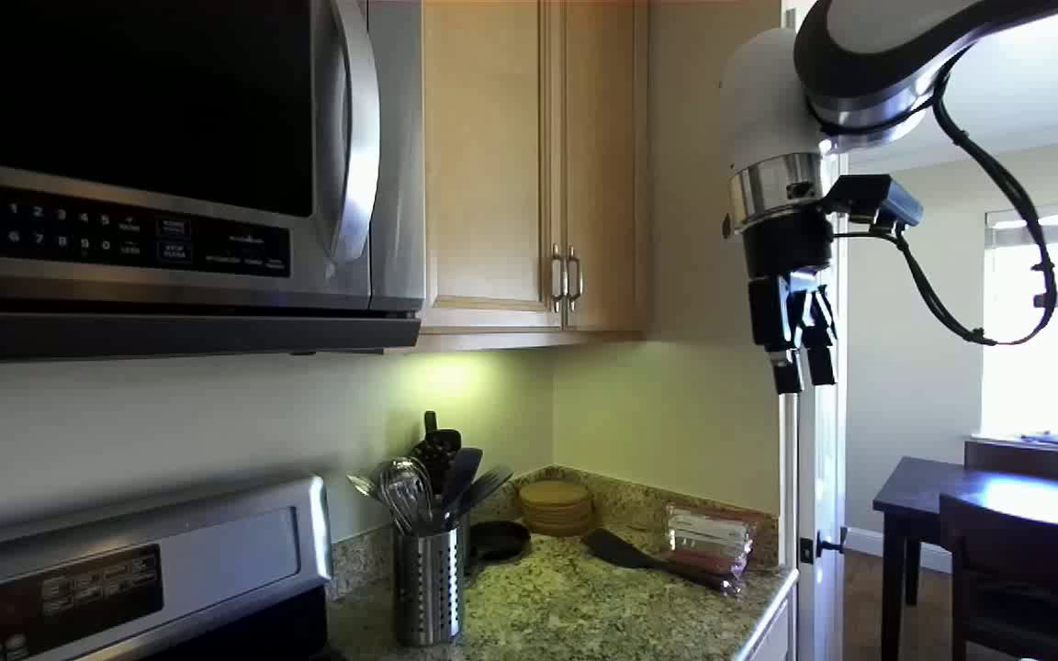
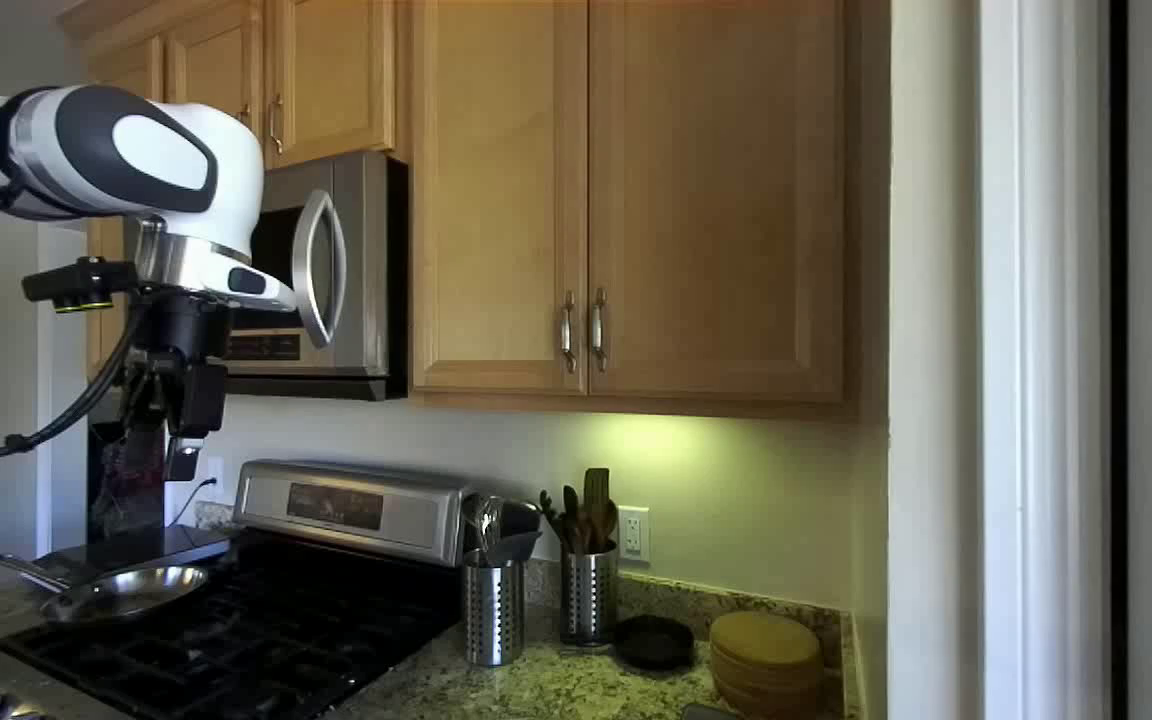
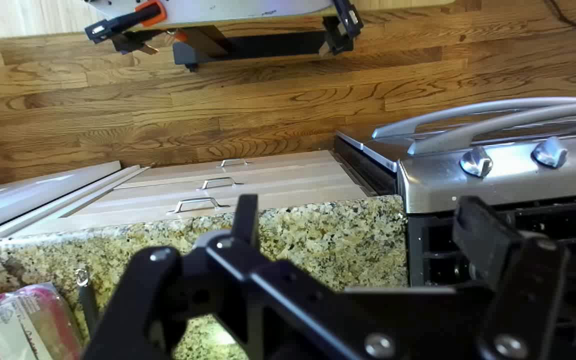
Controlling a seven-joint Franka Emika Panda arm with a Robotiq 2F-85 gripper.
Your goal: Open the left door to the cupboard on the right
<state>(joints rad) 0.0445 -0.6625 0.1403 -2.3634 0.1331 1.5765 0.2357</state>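
Observation:
The maple cupboard (image 1: 529, 341) hangs on the wall and shows in both exterior views (image 2: 716, 408). Its left door (image 1: 488, 156) is a tall panel door (image 2: 501, 190), shut, with a metal bar handle (image 1: 557, 278) at its lower right edge (image 2: 567, 332). The right door (image 2: 716, 190) is also shut, its handle (image 2: 598, 330) beside the left one. My gripper (image 1: 803, 372) points down, apart from the doors and handles; it also shows in an exterior view (image 2: 171, 430). In the wrist view the fingers (image 3: 363, 225) are spread with nothing between them. The cupboard is out of the wrist view.
The microwave (image 2: 361, 270) with a protruding handle adjoins the cupboard's left side. Below are the stove (image 2: 356, 600) with a pan (image 2: 126, 592), and the granite counter (image 3: 338, 240) with utensil holders (image 2: 493, 610) and a plastic packet (image 3: 23, 325). A wall (image 1: 703, 229) stands right of the cupboard.

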